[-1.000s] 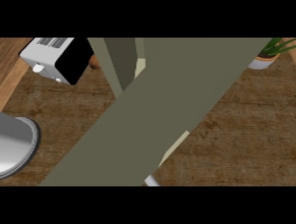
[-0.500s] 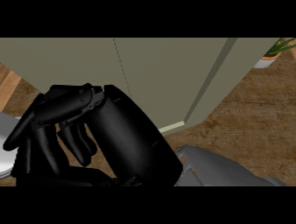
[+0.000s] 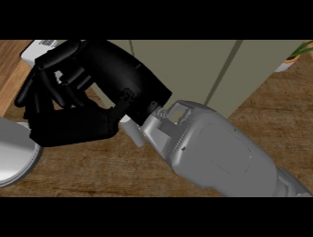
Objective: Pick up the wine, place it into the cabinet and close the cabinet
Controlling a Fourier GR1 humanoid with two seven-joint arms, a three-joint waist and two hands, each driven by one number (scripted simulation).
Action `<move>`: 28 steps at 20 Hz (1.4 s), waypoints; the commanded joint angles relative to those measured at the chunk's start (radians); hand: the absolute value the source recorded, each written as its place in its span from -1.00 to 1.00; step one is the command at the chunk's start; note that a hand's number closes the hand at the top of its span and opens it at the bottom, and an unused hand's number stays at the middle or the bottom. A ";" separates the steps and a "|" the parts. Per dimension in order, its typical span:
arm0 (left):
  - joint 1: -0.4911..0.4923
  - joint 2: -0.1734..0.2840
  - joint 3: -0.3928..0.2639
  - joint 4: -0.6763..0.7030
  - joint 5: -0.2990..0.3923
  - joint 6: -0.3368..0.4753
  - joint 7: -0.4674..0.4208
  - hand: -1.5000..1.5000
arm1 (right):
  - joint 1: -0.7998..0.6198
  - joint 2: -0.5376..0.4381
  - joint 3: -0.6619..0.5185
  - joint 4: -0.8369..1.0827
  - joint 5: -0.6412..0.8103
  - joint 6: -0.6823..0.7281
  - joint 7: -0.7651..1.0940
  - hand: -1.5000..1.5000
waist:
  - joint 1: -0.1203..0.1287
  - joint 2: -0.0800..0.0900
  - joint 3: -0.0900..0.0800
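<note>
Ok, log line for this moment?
right hand in front of cabinet | wine: not visible | left hand: not in view | door state: cannot tell

The surface (image 3: pixel 282 125) is a wooden counter top of brown, streaked grain, showing at the right and along the lower part of the head view. On it stands an olive-grey cabinet (image 3: pixel 186 69), reaching to the upper edge. At the far right, near the cabinet's corner, sits a potted plant (image 3: pixel 295 58) in a white pot with green leaves. At the upper left a white appliance (image 3: pixel 40 48) shows only in part. At the lower left edge lies a rounded grey metal vessel (image 3: pixel 2 157), cut off by the frame.
</note>
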 commanded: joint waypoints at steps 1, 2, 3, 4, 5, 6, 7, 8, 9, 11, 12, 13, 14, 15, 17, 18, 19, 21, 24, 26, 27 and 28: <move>0.013 0.026 0.105 0.097 0.057 -0.030 -0.039 -1.00 | -0.035 0.003 0.016 0.087 -0.152 0.200 0.073 1.00 | 0.021 0.000 -0.002; 0.022 0.004 0.077 0.092 0.022 -0.013 -0.039 -1.00 | -0.018 -0.003 0.028 0.101 -0.193 0.276 0.087 1.00 | 0.024 0.003 -0.002; 0.015 0.016 0.093 0.086 0.035 -0.036 -0.031 -1.00 | -0.031 -0.005 0.024 0.132 -0.217 0.318 0.102 1.00 | 0.018 0.000 -0.002; 0.004 0.004 0.090 0.103 0.029 -0.031 -0.027 -1.00 | -0.056 0.003 0.040 0.178 -0.228 0.350 0.103 1.00 | 0.022 0.004 -0.003; 0.010 0.009 0.110 0.125 0.032 -0.048 -0.032 -1.00 | -0.019 0.003 0.059 0.194 -0.243 0.388 0.087 1.00 | 0.015 0.002 -0.003; 0.014 -0.001 0.106 0.096 0.031 -0.023 -0.025 -1.00 | -0.031 0.003 0.053 0.237 -0.259 0.424 0.084 1.00 | 0.010 0.000 -0.002; 0.021 0.016 0.122 0.093 0.046 -0.041 -0.012 -1.00 | -0.058 0.003 0.025 0.257 -0.289 0.457 0.106 1.00 | 0.000 -0.004 -0.001; 0.042 0.002 0.119 0.135 0.021 -0.086 -0.032 -1.00 | -0.030 0.003 0.048 0.292 -0.273 0.488 0.076 1.00 | 0.002 -0.004 -0.002; 0.051 0.008 0.130 0.140 0.031 -0.079 -0.020 -1.00 | -0.075 0.003 0.025 0.320 -0.305 0.474 0.092 1.00 | 0.003 -0.005 -0.002; 0.004 0.025 0.170 0.128 0.099 -0.060 0.025 -1.00 | -0.077 0.003 0.007 0.366 -0.348 0.499 0.084 1.00 | -0.012 -0.002 -0.001; 0.023 -0.020 0.144 0.141 0.048 -0.070 -0.001 -1.00 | -0.065 0.003 -0.005 0.381 -0.366 0.531 0.068 1.00 | -0.018 -0.004 -0.002; 0.051 0.014 0.178 0.136 0.072 -0.095 0.001 -1.00 | -0.086 0.003 -0.027 0.416 -0.370 0.537 0.067 1.00 | -0.002 -0.005 -0.001; 0.047 -0.017 0.161 0.146 0.032 -0.083 -0.007 -1.00 | -0.088 0.003 -0.033 0.449 -0.366 0.557 0.037 1.00 | -0.005 -0.003 -0.002; 0.052 -0.021 0.153 0.144 0.027 -0.080 0.009 -1.00 | -0.093 0.003 -0.047 0.460 -0.404 0.567 0.035 1.00 | -0.011 -0.004 -0.002; 0.037 -0.004 0.194 0.125 0.056 -0.077 0.022 -1.00 | -0.110 -0.004 -0.104 0.513 -0.418 0.648 0.027 1.00 | -0.015 -0.002 -0.001; 0.019 -0.030 0.185 0.154 0.046 -0.076 0.025 -1.00 | -0.104 0.003 -0.083 0.525 -0.416 0.647 0.001 1.00 | -0.023 -0.002 -0.002; 0.035 -0.043 0.177 0.142 0.016 -0.066 0.017 -1.00 | -0.119 0.003 -0.085 0.565 -0.404 0.657 -0.031 1.00 | -0.012 -0.001 -0.002; 0.013 -0.049 0.197 0.172 0.036 -0.076 0.032 -1.00 | -0.130 -0.013 -0.126 0.591 -0.417 0.687 -0.027 1.00 | -0.031 0.000 -0.002; 0.052 -0.024 0.221 0.126 0.041 -0.089 0.050 -1.00 | -0.137 -0.011 -0.157 0.666 -0.404 0.691 -0.082 1.00 | -0.014 0.000 -0.001; 0.044 -0.036 0.223 0.135 0.034 -0.077 0.058 -1.00 | -0.150 -0.004 -0.167 0.705 -0.396 0.679 -0.093 1.00 | -0.010 0.002 -0.002; 0.036 -0.048 0.229 0.123 0.032 -0.078 0.052 -1.00 | -0.125 -0.010 -0.157 0.708 -0.370 0.688 -0.126 1.00 | -0.014 0.001 -0.001; 0.047 -0.068 0.205 0.129 0.002 -0.093 0.049 -1.00 | -0.150 -0.053 -0.190 0.723 -0.387 0.710 -0.121 1.00 | -0.013 0.000 -0.002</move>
